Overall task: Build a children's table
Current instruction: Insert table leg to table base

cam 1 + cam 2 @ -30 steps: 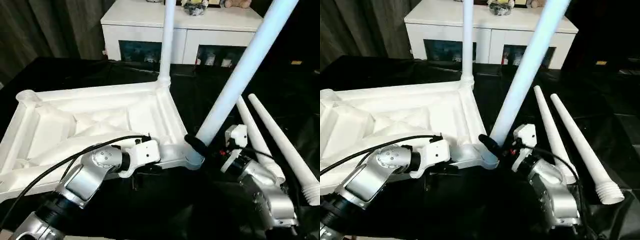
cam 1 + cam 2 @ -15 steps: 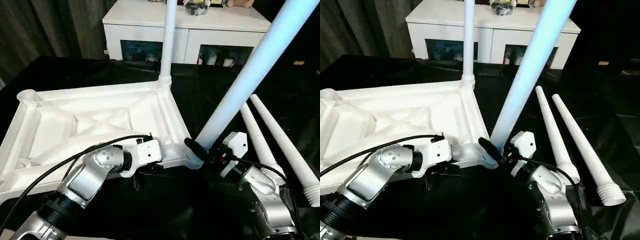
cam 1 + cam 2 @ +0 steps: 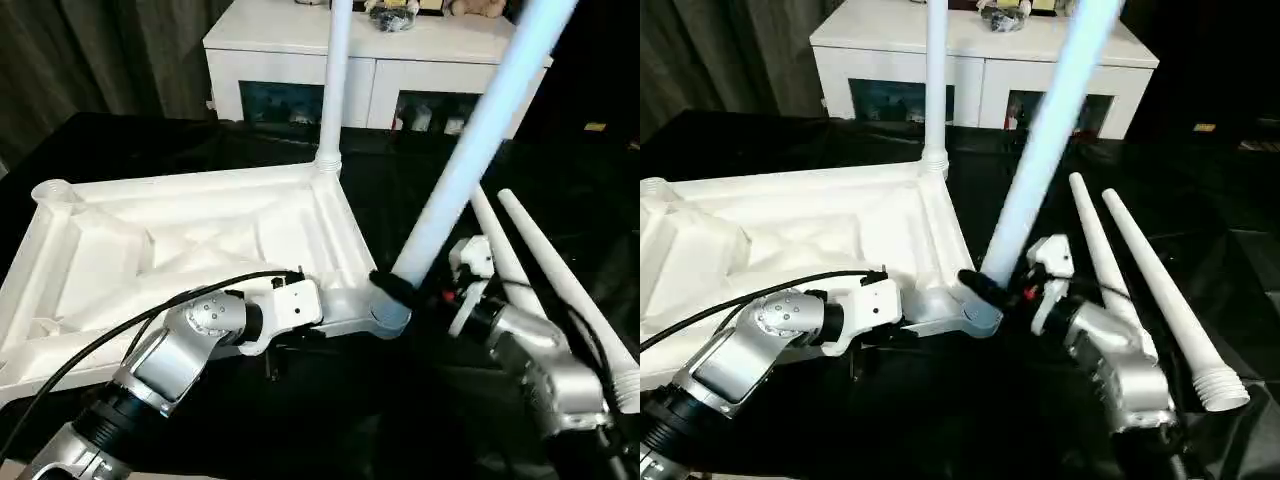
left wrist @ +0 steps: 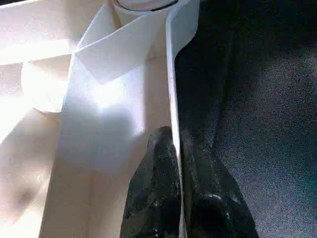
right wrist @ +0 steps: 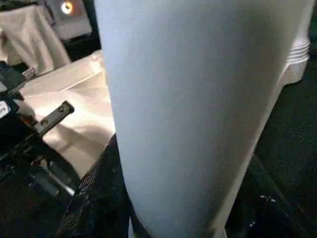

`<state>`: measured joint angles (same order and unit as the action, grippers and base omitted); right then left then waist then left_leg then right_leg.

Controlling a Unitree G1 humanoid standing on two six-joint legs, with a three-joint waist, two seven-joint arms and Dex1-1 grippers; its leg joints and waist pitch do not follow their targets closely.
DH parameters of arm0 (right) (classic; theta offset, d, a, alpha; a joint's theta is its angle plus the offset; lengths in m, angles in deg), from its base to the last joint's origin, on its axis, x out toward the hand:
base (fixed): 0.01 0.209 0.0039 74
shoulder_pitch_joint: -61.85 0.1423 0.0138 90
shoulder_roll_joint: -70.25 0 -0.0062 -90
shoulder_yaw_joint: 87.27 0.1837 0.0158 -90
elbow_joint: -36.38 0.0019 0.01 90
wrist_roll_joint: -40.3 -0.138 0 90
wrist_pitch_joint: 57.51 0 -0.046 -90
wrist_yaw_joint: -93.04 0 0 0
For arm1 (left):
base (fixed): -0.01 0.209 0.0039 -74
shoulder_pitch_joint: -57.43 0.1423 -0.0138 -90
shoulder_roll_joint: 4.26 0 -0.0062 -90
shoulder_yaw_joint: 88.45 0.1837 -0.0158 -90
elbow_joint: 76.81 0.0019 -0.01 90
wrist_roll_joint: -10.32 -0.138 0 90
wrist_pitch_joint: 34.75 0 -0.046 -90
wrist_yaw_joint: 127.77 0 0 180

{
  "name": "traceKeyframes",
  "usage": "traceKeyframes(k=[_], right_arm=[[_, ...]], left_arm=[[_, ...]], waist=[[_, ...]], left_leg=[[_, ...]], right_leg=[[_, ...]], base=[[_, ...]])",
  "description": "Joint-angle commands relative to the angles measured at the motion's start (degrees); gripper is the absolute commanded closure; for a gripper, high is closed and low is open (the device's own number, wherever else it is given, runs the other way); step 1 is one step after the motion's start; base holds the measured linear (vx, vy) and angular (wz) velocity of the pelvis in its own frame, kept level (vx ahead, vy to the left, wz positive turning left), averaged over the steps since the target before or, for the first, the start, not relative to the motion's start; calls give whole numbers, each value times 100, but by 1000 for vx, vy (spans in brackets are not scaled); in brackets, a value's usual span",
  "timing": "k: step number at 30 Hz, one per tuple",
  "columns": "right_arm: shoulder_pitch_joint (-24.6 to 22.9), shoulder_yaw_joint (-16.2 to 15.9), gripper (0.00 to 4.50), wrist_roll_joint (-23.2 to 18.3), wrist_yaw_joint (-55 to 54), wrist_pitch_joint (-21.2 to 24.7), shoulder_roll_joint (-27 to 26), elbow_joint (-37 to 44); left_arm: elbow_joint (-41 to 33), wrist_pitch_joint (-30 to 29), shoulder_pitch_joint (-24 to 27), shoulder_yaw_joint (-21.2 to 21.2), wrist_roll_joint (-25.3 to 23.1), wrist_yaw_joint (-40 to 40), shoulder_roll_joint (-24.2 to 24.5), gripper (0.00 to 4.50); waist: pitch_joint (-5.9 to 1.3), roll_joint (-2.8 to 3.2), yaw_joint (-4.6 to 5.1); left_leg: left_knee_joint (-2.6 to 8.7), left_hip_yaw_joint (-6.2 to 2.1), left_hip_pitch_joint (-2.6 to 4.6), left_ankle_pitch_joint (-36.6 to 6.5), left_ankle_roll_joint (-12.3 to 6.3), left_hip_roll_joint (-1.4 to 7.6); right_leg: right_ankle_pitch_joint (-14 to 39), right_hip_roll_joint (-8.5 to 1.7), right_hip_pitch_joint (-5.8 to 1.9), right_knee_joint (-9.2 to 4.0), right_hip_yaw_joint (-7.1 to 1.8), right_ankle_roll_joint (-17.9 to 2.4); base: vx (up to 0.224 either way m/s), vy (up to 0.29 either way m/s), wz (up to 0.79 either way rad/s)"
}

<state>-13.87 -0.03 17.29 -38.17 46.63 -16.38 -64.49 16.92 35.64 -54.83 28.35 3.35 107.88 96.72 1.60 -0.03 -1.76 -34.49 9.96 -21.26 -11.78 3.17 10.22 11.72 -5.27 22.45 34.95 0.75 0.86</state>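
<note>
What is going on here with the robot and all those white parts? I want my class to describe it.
The robot is putting legs on an upside-down white table top lying on a black surface. Its left hand pinches the top's edge wall near a corner. Its right hand grips a tilted leg at its base, where it meets the near corner socket. One leg stands upright in the far corner. Two spare legs lie to the robot's right.

Dim room; glare whitens the table top (image 4: 99, 99) just beyond the left tool (image 4: 178, 173); the near leg (image 5: 198, 114) blurs.
</note>
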Motion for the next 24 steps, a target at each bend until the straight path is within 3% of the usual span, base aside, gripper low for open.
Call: traceKeyframes(k=[1, 8, 13, 17, 24], right_arm=[[-150, -240, 264, 237, 176, 514, 283, -347], [-301, -585, 264, 445, 421, 525, 492, -225], [-305, -1163, 264, 1176, 537, -17, 725, -478], [-202, -1246, 264, 1192, 538, 1, 704, -522], [-38, -1217, 264, 1113, 608, 48, 605, -652]], left_arm=[[12, 108, -76, -70, -130, -114, 103, 450], [-3, 106, -66, -68, -142, -138, 119, 450], [-5, 119, -71, -55, -147, -140, 113, 450], [16, 144, -79, -46, -149, -141, 105, 450], [24, 143, -81, -37, -152, -154, 93, 450]], waist=[[-237, -20, 17], [-239, -43, -10], [-214, -35, 9], [-214, -50, 24], [-211, -72, 41]], left_leg=[[494, -44, 60, -1223, -164, 227], [479, -32, 54, -1062, -210, 228], [509, -40, 71, -1391, -87, 233], [542, -66, 86, -1734, 12, 242], [549, -69, 75, -1792, 2, 243]], right_leg=[[701, -177, -186, -399, -109, -1255], [597, -182, -186, -391, -112, -1251], [1039, -176, -156, -436, -110, -1151], [1276, -175, -149, -458, -117, -1072], [1370, -179, -135, -471, -117, -1053]], base=[[0, 0, 0], [0, 0, 0], [0, 0, 0], [0, 0, 0], [0, 0, 0]])
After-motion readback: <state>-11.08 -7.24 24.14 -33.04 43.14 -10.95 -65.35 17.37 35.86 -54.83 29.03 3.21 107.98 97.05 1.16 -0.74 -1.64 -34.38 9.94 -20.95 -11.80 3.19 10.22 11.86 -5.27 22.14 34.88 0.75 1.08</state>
